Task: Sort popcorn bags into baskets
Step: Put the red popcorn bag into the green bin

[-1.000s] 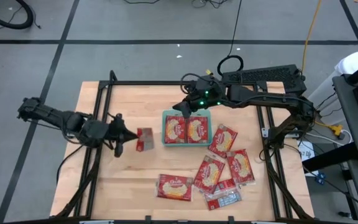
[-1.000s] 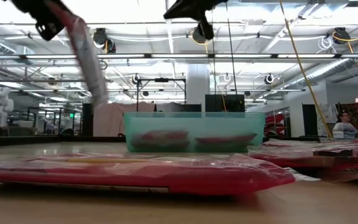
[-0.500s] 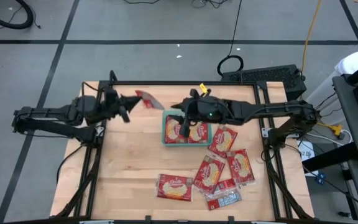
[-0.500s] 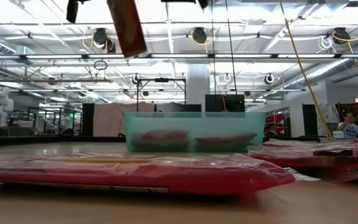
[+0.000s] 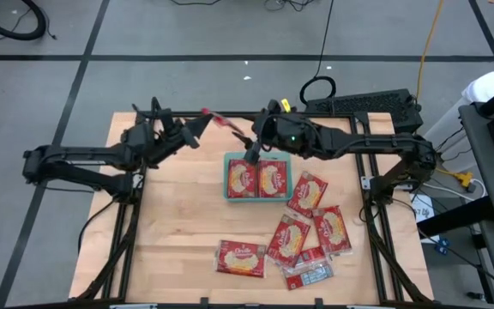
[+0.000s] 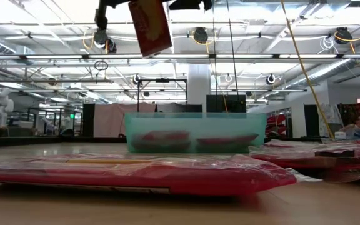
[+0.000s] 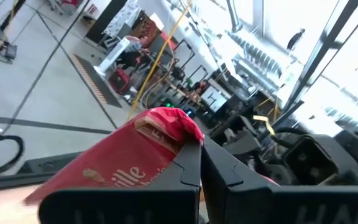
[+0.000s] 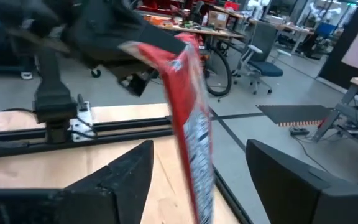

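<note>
Handover step: left hand (image 5: 197, 126) clamped on popcorn bag (image 5: 221, 125); right hand (image 5: 251, 151), fingers apart, beside it, next to close.

Grey tiled floor (image 5: 58, 94), bright ceiling lights (image 6: 330, 19), office chair (image 8: 263, 65).

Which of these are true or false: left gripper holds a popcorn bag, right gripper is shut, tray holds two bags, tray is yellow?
1. The left gripper holds a popcorn bag in the air. True.
2. The right gripper is shut on a bag. False: it is open and holds nothing.
3. Two bags lie side by side in the tray. True.
4. The tray is yellow. False: it is teal-green.
</note>
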### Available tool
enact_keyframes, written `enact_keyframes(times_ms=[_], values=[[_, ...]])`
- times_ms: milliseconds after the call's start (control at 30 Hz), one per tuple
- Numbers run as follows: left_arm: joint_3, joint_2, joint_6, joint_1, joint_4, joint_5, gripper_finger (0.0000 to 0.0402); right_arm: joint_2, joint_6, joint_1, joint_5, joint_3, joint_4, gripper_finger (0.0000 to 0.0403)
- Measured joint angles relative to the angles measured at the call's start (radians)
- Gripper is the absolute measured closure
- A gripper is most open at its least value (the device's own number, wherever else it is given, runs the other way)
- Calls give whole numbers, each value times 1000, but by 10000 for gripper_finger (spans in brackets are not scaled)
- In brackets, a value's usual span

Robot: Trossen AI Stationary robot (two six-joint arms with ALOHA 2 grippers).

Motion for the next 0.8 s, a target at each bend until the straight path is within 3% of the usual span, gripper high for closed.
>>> enact_keyframes(times_ms=[300, 700, 800], values=[[1, 56, -41, -2, 77, 45, 401, 0, 50, -37, -99, -11, 4, 211], [2, 59, -40, -2, 71, 151, 401, 0, 232, -41, -111, -104, 78, 384], [4, 57, -21, -2, 73, 195, 398, 1, 252, -41, -111, -110, 105, 392]])
